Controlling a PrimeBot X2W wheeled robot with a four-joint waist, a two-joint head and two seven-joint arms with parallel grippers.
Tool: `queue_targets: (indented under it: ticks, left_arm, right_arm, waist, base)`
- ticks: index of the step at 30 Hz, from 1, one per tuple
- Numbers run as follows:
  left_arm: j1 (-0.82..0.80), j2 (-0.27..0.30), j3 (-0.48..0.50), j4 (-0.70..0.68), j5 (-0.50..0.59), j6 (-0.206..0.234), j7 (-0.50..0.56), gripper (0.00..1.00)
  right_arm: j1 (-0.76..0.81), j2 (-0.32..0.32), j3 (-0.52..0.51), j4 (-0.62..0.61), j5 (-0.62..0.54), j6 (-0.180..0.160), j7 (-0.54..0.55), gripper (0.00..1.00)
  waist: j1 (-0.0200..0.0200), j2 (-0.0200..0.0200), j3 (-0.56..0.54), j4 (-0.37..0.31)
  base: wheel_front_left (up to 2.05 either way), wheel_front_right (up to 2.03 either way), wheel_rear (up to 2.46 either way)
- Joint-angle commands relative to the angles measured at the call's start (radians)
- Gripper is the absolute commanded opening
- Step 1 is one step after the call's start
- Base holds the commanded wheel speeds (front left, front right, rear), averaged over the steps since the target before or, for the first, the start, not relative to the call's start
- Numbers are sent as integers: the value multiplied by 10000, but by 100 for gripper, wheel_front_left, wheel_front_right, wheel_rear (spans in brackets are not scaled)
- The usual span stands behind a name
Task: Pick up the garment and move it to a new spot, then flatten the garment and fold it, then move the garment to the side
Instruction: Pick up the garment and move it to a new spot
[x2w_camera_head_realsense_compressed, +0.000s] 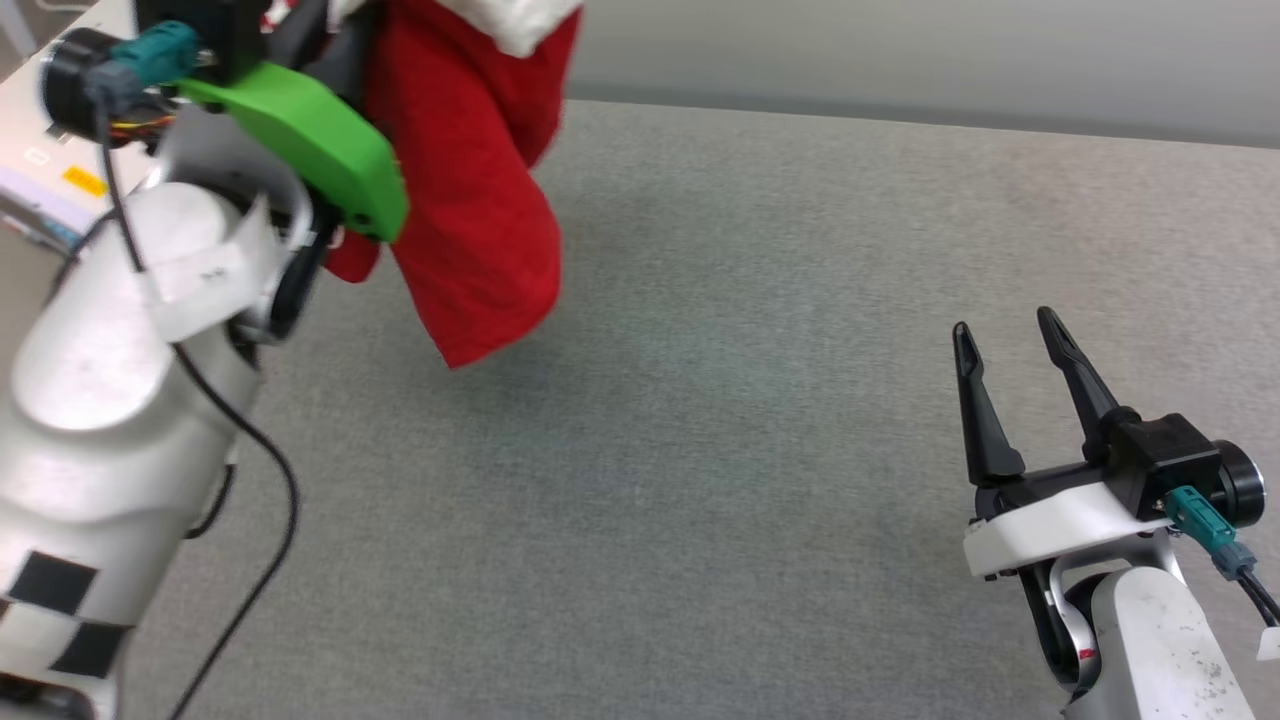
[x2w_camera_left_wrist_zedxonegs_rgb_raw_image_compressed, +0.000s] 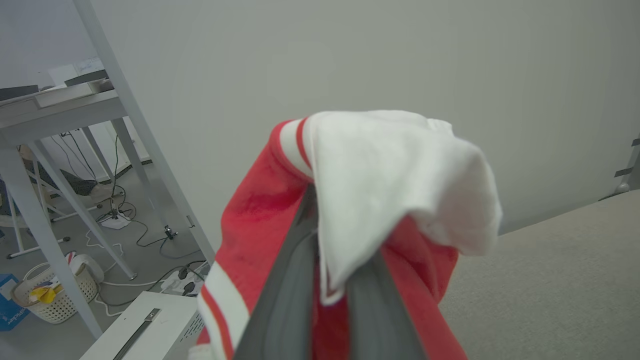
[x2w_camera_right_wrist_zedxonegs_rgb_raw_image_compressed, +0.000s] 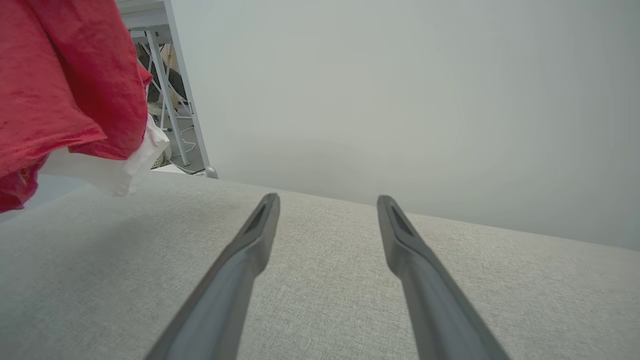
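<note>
Red-and-white shirt (x2w_camera_head_realsense_compressed: 470, 200): bunched, hanging above grey table (x2w_camera_head_realsense_compressed: 750, 450), pinched in left gripper (x2w_camera_left_wrist_zedxonegs_rgb_raw_image_compressed: 325, 270), jaws closed on it. Right gripper (x2w_camera_head_realsense_compressed: 1003, 325): jaws wide, empty, well apart. Risk: pinch holds few folds; cloth may slip free, landing crumpled.

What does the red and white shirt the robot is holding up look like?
The red short-sleeved T-shirt with white sleeves looks like soft jersey cloth, with red-and-white striped trim at a sleeve edge. It is crumpled, not flat, and hangs in a bunch from the left gripper, which is shut on its folds. A white sleeve drapes over the gripper's tips. The shirt's lowest red corner dangles above the grey fabric-covered table, seemingly not touching it.
</note>
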Motion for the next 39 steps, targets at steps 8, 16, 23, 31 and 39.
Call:
queue_targets:
  ticks: [8, 16, 23, 31, 39]
  left_arm:
    - [-404, -1558, -845, 566, 556, 215, -453, 0]
    - [92, -2884, -2000, 2216, 1013, 46, -982, 0]
    - [1669, -3966, -3596, 3389, 1308, -512, -955, 100]
    - [2481, -4487, -4118, 3782, 1160, -649, -1524, 100]
    - [2097, -4011, -3171, 3370, 983, -200, -2060, 100]
  right_arm:
    - [105, -34, -52, -134, 219, -7, -21, 100]
    - [107, -34, -240, -285, 394, -7, -21, 100]
    - [123, -34, -770, -386, 463, -7, -21, 100]
    - [298, -34, -950, -348, 346, -7, -21, 100]
    - [571, -34, -881, -286, 250, -7, -21, 100]
  waist:
    - [1, 119, -149, -1585]
    - [1, 119, 146, -2403]
    - [1, 119, 128, -2492]
    - [1, 119, -398, -1939]
    - [1, 119, -1023, -1104]
  base:
    - [0, 0, 0]
    - [0, 0, 0]
    - [0, 0, 0]
    - [0, 0, 0]
    - [0, 0, 0]
